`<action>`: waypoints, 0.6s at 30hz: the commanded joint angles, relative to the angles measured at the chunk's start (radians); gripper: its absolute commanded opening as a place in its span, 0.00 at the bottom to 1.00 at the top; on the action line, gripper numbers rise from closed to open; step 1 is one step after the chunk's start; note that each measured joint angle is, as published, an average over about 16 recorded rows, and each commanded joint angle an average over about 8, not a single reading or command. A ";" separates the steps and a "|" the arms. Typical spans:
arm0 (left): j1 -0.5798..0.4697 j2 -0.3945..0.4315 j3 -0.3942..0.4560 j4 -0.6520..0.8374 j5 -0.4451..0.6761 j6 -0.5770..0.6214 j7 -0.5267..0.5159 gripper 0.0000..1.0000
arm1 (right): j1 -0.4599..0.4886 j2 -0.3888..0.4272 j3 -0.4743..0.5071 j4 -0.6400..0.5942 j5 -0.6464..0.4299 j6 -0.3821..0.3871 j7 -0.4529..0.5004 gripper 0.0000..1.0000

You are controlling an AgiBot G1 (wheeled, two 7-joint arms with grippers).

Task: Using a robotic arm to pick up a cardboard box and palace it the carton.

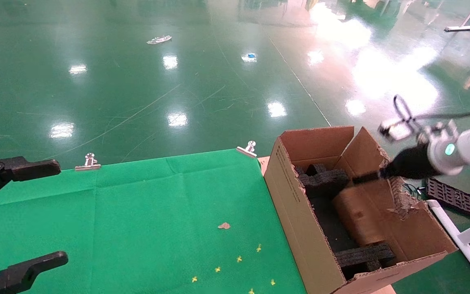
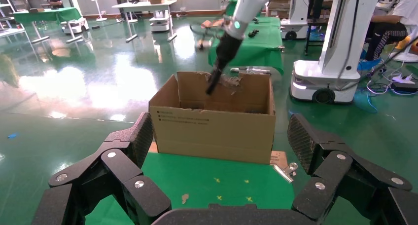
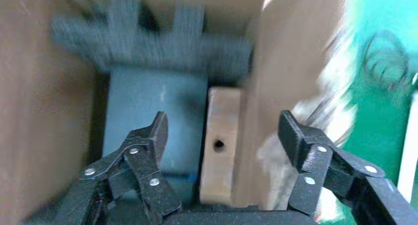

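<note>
The carton [image 1: 296,204] stands open at the right end of the green table, one flap torn ragged [image 1: 402,200]. Black foam pieces [image 1: 324,177] lie inside it. The cardboard box [image 1: 359,216], a narrow brown block with a round hole [image 3: 220,141], rests inside the carton against the right wall. The white robotic arm [image 1: 463,149] reaches over the carton. My right gripper [image 3: 224,127] hangs open just above the block, gripping nothing. Out at the left edge of the table, my left gripper [image 1: 61,211] is parked open and faces the carton [image 2: 212,129].
A green cloth [image 1: 137,212] covers the table, held by two metal clips [image 1: 88,161] [image 1: 248,149]. A cardboard scrap [image 1: 224,225] and small yellow marks lie on it. A black tray [image 1: 455,196] and white pipes [image 1: 463,241] sit on the floor right of the carton.
</note>
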 commanded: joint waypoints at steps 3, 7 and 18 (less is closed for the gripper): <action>0.000 0.000 0.000 0.000 0.000 0.000 0.000 1.00 | 0.083 0.016 0.012 0.014 0.014 -0.006 -0.035 1.00; 0.000 0.000 0.000 0.000 0.000 0.000 0.000 1.00 | 0.170 0.041 0.034 0.039 0.042 -0.011 -0.094 1.00; 0.000 0.000 0.001 0.000 -0.001 -0.001 0.001 1.00 | 0.231 0.096 0.103 0.094 0.123 -0.016 -0.201 1.00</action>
